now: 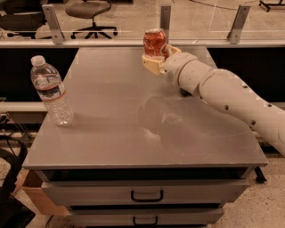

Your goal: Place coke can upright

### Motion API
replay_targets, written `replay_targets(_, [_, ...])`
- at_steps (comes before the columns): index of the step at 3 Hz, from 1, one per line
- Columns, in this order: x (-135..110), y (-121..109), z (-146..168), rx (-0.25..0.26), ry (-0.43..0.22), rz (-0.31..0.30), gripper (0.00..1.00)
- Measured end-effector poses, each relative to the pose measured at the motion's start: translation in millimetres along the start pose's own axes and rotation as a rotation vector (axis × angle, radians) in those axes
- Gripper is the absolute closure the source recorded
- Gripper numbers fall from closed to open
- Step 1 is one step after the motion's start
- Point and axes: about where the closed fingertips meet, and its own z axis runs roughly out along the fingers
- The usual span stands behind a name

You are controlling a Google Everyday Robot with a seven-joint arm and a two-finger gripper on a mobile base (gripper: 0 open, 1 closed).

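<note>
Near the table's far edge the gripper grasps the upright coke can, hiding its base; the water bottle stands well left.

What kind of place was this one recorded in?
Probably an office or lab: a grey drawer cabinet, office chairs behind a glass partition. The claw holds the coke can near the cabinet's far edge.

Dim warm light, table glare near the gripper clasping the coke can
</note>
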Motion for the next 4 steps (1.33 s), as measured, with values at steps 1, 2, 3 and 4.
replay_targets(1, [4, 5, 3, -0.018, -0.006, 0.000, 1.00])
replay_targets(2, [10, 10, 9, -0.033, -0.011, 0.005, 1.00])
replay_targets(3, [18, 15, 15, -0.040, -0.003, 0.017, 1.00])
replay_targets(4, [30, 17, 19, -0.034, -0.006, 0.050, 1.00])
